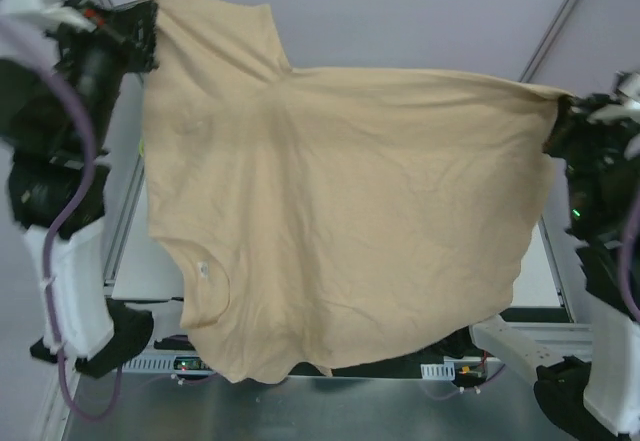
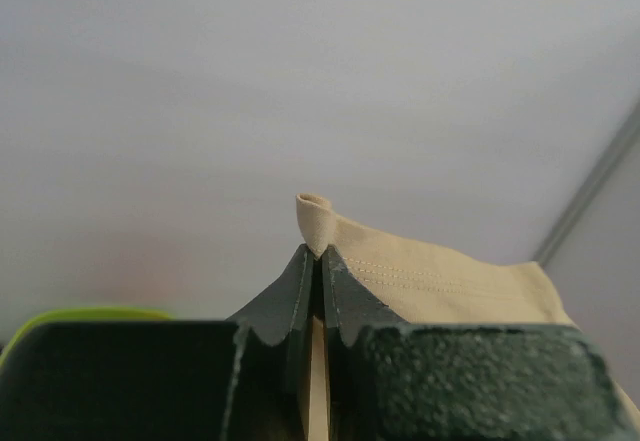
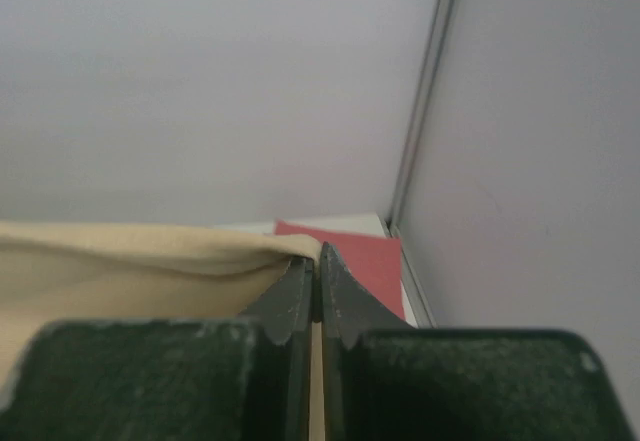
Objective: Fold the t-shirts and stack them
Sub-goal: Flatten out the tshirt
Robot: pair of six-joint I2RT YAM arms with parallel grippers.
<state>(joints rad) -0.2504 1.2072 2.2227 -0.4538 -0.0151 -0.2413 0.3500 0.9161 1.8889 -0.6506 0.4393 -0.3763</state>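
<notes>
A tan-beige t-shirt hangs spread in the air between my two arms and hides most of the table in the top view. My left gripper is shut on its upper left corner; in the left wrist view the hemmed cloth sticks out above my closed gripper. My right gripper is shut on the shirt's right corner; in the right wrist view the cloth runs left from my closed gripper. A dusty red shirt lies flat beyond the right gripper.
A sliver of the lime-green tub shows at the lower left of the left wrist view. The white table top shows at the left under the hanging shirt. Grey walls with a corner post stand behind.
</notes>
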